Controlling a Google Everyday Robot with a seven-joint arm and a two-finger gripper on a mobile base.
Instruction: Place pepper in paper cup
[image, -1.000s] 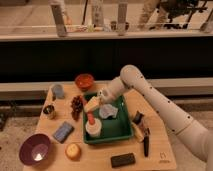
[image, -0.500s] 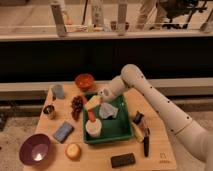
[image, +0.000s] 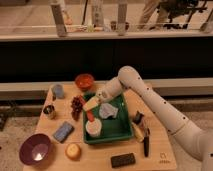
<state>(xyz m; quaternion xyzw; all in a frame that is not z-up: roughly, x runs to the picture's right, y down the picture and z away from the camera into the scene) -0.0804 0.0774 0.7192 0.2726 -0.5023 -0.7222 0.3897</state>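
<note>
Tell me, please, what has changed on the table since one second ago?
Nothing has visibly moved. The gripper stays over the left side of the green tray, with the pepper just under it and right above the paper cup. Everything else on the table is as before.

One cam, high, front-on to table (image: 100, 152), angled down, mid-range; gripper fingers (image: 91, 105) tight on pepper (image: 90, 116), near frame ctr.

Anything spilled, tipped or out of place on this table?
Nothing looks spilled or tipped. The small red-orange pepper is held in the tool's fingers above the short white paper cup in the green tray.
</note>
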